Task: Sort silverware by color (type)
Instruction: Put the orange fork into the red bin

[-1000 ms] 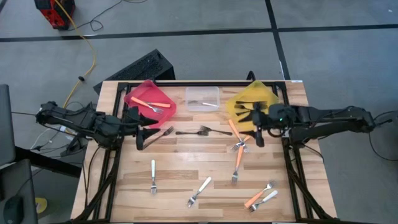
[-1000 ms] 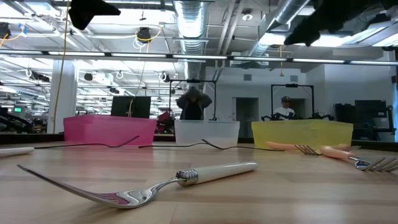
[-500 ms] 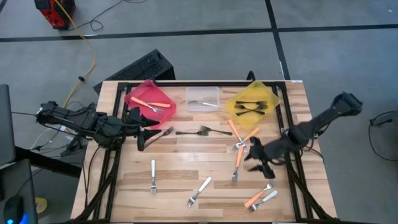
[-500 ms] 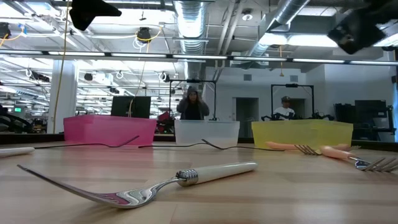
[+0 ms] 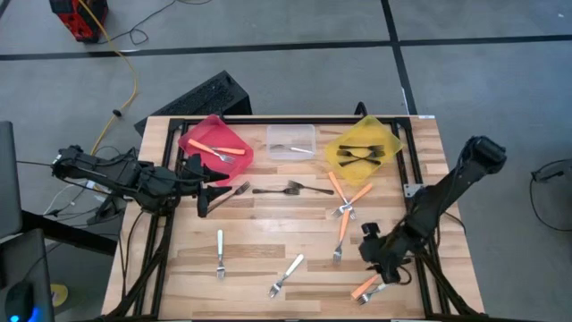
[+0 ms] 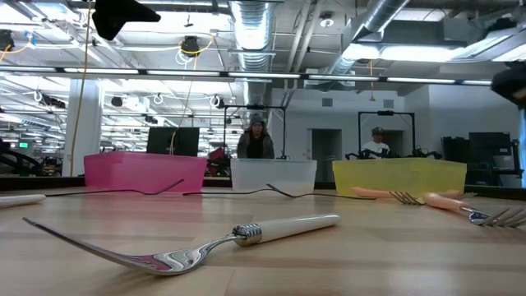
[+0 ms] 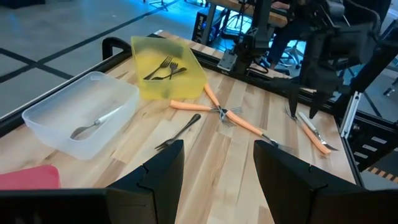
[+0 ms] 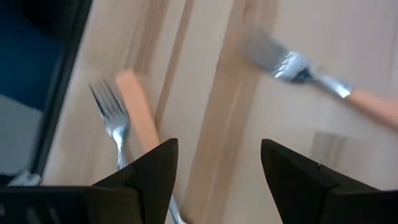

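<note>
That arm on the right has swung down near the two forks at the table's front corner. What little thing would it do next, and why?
Probably lower onto the orange-handled fork. The right gripper hangs open just above and beside it, empty, and its wrist view shows that fork beside a silver fork, left of the gap between the fingers. It should line up on the orange handle alone, since the two lie close together. The left gripper waits near the red bin.

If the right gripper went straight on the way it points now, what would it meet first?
Probably the bare table top beside the orange fork and silver fork lying side by side near the table's front right corner; the open right gripper hangs just over it. Depth is uncertain.
</note>
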You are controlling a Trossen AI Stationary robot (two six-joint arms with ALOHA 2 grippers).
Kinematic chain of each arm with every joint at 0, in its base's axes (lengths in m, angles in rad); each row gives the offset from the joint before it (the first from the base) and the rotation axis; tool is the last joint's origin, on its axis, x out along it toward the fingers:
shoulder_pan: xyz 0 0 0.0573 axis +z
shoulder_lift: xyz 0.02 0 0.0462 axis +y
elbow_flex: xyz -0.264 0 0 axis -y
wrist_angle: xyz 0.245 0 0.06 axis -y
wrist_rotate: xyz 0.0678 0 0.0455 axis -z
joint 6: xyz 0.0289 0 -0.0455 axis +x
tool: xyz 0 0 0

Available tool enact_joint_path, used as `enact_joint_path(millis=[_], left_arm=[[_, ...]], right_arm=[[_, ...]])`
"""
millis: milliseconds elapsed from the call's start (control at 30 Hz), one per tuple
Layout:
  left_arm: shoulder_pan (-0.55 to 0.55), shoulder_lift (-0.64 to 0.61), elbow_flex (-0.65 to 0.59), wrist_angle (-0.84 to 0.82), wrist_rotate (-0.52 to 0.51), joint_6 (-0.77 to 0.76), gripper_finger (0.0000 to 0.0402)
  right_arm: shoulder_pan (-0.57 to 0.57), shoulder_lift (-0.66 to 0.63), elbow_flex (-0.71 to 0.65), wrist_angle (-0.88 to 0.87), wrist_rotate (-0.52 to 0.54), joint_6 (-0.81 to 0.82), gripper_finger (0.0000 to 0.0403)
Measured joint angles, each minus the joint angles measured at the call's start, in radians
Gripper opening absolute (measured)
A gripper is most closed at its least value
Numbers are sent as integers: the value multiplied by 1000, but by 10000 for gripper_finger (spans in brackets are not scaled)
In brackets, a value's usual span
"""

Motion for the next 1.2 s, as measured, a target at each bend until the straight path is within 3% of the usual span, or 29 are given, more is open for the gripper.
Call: enact_joint_path(millis=[233, 500, 800, 1000, 1200], left_arm=[[0, 0, 0, -4, 0, 0, 180], [0, 0, -1, -5, -19, 1, 180], [0, 0, 0, -5, -21, 7, 180], [0, 0, 0, -5, -21, 4, 180], [0, 0, 0, -5, -21, 6, 180]], right_arm=[[58, 81, 14, -14, -15, -5, 256], [57, 86, 127, -87, 3, -67, 256], [105, 97, 136, -89, 4, -59, 256], [140, 225, 147, -93, -11, -64, 256], [163, 352, 221, -133, -11, -167, 256]])
